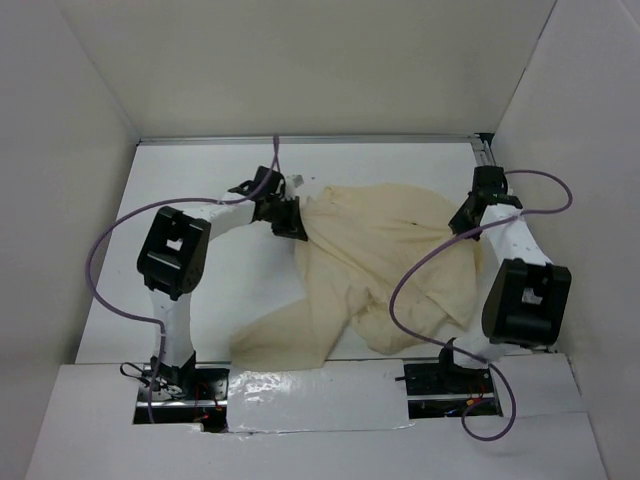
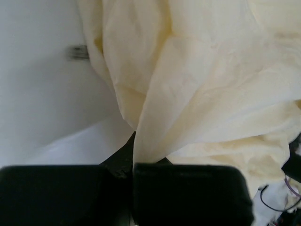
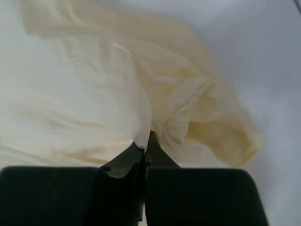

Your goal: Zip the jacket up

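The jacket (image 1: 385, 255) lies crumpled on the table (image 1: 250, 170), with the left gripper (image 1: 291, 224) and right gripper (image 1: 463, 222) each clamped on a fold at opposite edges. Its zipper is not discernible. Thin cloth could slip from either pinch if pulled, leaving the front bunched.

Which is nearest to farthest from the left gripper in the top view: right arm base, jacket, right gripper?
1. jacket: touching, its far-left edge pinched in the left gripper.
2. right gripper: across the jacket, on the far right.
3. right arm base: near edge of the table, right side.
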Controlling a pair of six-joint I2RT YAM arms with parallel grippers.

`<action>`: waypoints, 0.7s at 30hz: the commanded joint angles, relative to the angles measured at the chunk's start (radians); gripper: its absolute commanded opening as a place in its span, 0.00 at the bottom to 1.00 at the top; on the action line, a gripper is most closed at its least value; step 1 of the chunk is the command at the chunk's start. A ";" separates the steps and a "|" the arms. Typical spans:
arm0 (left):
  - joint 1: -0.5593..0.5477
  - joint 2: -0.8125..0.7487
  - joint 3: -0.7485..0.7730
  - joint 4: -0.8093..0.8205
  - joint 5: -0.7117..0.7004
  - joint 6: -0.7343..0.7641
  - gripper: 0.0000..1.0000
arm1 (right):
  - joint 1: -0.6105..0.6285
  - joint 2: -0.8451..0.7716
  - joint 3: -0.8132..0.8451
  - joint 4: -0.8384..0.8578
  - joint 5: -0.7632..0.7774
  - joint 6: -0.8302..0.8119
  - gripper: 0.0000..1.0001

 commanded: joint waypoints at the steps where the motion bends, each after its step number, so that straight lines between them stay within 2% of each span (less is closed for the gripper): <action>1: 0.095 -0.065 -0.017 0.010 -0.004 0.152 0.00 | -0.039 0.128 0.147 0.066 -0.117 -0.106 0.00; 4: 0.147 -0.039 -0.002 0.010 0.038 0.218 0.00 | -0.067 0.293 0.308 0.057 -0.342 -0.213 0.00; 6: 0.177 0.011 0.026 0.011 0.068 0.274 0.00 | -0.085 0.421 0.490 0.031 -0.468 -0.251 0.00; 8: 0.199 0.040 0.075 -0.004 0.067 0.291 0.00 | -0.096 0.540 0.583 0.011 -0.519 -0.287 0.00; 9: 0.211 0.056 0.090 -0.010 0.080 0.307 0.00 | -0.099 0.574 0.633 -0.021 -0.516 -0.294 0.05; 10: 0.239 0.079 0.107 -0.015 0.109 0.310 0.00 | -0.100 0.629 0.719 -0.030 -0.492 -0.302 0.16; 12: 0.268 0.102 0.173 -0.034 0.123 0.316 0.00 | -0.096 0.654 0.772 -0.036 -0.442 -0.307 0.18; 14: 0.311 0.134 0.255 -0.076 0.174 0.317 0.00 | -0.087 0.639 0.798 -0.035 -0.394 -0.346 0.41; 15: 0.325 0.145 0.285 -0.090 0.192 0.317 0.00 | -0.064 0.622 0.795 -0.032 -0.380 -0.362 0.49; 16: 0.339 0.152 0.305 -0.100 0.205 0.314 0.10 | -0.050 0.576 0.769 -0.024 -0.359 -0.371 0.65; 17: 0.343 0.151 0.336 -0.114 0.202 0.308 0.20 | -0.033 0.544 0.748 -0.012 -0.264 -0.373 0.74; 18: 0.343 0.146 0.345 -0.119 0.190 0.304 0.31 | 0.002 0.518 0.725 0.006 -0.213 -0.365 0.91; 19: 0.343 0.131 0.350 -0.124 0.173 0.292 0.82 | 0.021 0.461 0.683 0.003 -0.158 -0.351 1.00; 20: 0.343 0.120 0.345 -0.128 0.164 0.276 0.99 | 0.042 0.435 0.662 -0.007 -0.110 -0.341 1.00; 21: 0.342 0.105 0.337 -0.136 0.163 0.267 0.99 | 0.086 0.410 0.634 -0.013 -0.099 -0.333 1.00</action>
